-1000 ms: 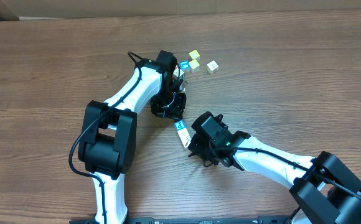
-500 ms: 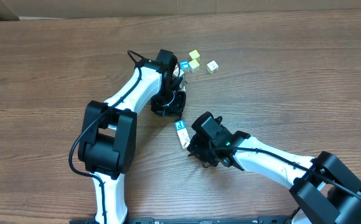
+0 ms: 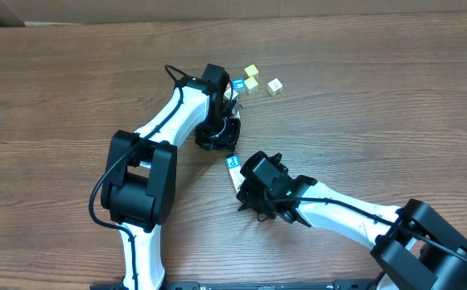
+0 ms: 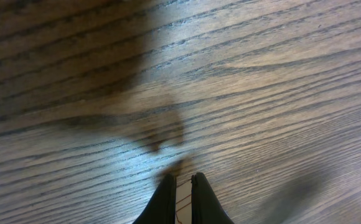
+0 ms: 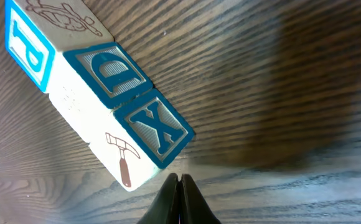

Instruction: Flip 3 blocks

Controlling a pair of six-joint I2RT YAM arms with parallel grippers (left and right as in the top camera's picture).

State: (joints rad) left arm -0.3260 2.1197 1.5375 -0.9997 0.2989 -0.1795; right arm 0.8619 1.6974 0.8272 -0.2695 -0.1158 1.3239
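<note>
1. Brown wood-grain table (image 3: 378, 80) fills every view, and both arms reach over its middle.
2. Three blocks (image 5: 103, 78) lie touching in one slanted row, showing blue letters P, D and X, just ahead and to the left of the right gripper (image 5: 179, 186).
3. That gripper's fingers are pressed together and hold nothing. The tip sits just beside the X block (image 5: 155, 130), probably to tip the row rather than pinch it; I cannot tell whether it touches.
4. Its arm stretches low across the table, wrist angled down.
5. Left gripper (image 4: 182, 183) is likewise pressed together and empty, pointing at bare wood, held close by the far end of the row.
</note>
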